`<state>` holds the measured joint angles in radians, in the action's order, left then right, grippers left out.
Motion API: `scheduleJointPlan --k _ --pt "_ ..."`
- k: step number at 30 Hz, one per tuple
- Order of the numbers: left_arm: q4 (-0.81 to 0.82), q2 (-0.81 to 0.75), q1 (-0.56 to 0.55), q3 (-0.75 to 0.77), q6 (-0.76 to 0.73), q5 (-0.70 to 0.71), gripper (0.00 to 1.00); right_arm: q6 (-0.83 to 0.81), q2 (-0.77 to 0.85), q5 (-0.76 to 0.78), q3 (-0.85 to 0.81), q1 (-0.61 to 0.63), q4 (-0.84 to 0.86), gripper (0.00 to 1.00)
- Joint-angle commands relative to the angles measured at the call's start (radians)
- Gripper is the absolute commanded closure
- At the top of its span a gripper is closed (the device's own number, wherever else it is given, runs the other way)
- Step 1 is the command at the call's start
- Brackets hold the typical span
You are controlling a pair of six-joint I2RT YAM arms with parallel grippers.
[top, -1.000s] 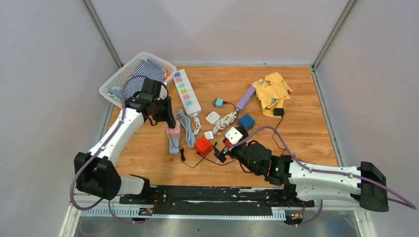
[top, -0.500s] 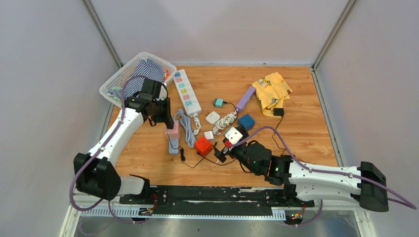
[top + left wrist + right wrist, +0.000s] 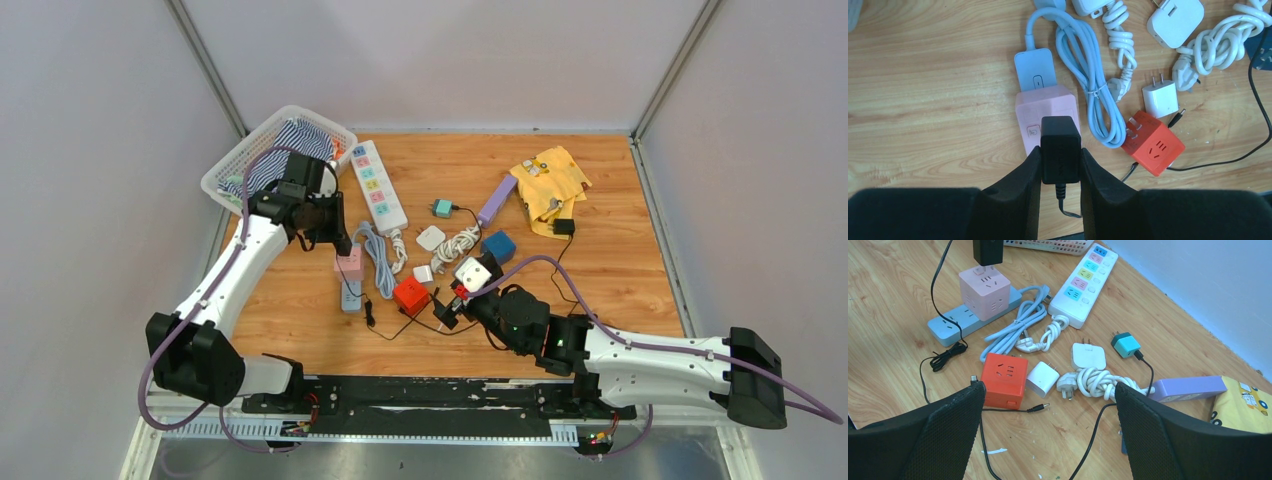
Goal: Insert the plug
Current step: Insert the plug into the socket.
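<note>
The left gripper has its 2 fingers pressed against the flanks of the black plug, pinching it at the lower centre of the left wrist view. The plug's long axis runs up the frame, in line with the fingers, and its cord trails out at the bottom.

Directly ahead of the fingertips, toward the top of the frame, is the pink cube socket, which the plug's front end overlaps. The cube sits on one end of a light-blue power strip. In the right wrist view the plug hangs over the cube's top face at the upper left. I cannot tell whether the prongs have entered the slots.

My judgement is that the coming move is a short, straight push along that axis into the cube's top socket, and it belongs to the left arm.

The right gripper is spread wide and holds nothing, raised and facing toward a red cube socket, well apart from the pink one.
</note>
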<state>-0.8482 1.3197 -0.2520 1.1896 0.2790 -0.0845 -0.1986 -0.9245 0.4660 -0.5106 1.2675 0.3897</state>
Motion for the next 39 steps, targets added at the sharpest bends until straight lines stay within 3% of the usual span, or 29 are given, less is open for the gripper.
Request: scheduleJointPlan --k 1,39 --pt "-0.017 0.000 -0.007 0.024 -0.010 0.002 1.00 -0.001 0.016 0.026 0.023 -0.002 0.020 0.00" --pt "0.003 0.037 -0.023 -0.038 0.032 0.029 1.00 0.002 0.038 0.023 0.030 -0.003 0.020 0.00"
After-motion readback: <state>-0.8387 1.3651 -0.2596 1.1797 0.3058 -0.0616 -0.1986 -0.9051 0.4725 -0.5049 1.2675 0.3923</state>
